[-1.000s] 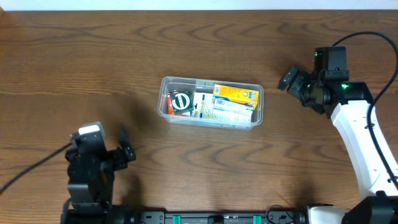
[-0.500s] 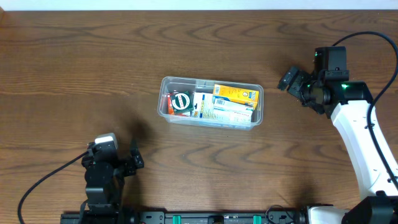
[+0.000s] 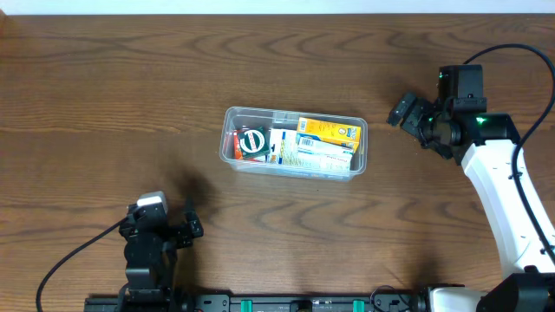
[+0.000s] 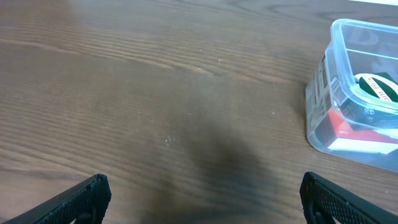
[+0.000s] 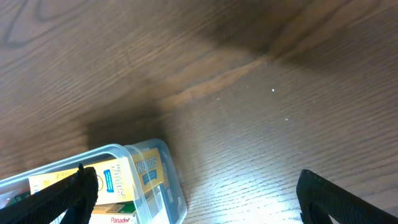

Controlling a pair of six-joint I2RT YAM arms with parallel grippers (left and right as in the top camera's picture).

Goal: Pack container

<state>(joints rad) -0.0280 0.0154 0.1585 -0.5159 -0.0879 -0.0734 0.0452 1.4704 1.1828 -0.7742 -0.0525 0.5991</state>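
Observation:
The clear plastic container (image 3: 294,143) sits at the table's middle. It holds a yellow box (image 3: 328,132), white boxes and a green-and-white round item (image 3: 253,142). It shows at the right of the left wrist view (image 4: 357,93) and at the lower left of the right wrist view (image 5: 106,183). My left gripper (image 3: 179,227) is open and empty near the front left edge, well away from the container. My right gripper (image 3: 406,111) is open and empty, raised just right of the container's far right corner.
The brown wooden table (image 3: 130,87) runs all round the container. A black cable (image 3: 69,251) trails from the left arm. The right arm's white link (image 3: 503,199) stands along the right side.
The left arm has drawn back a little further toward the front edge. The right arm and the container have not moved.

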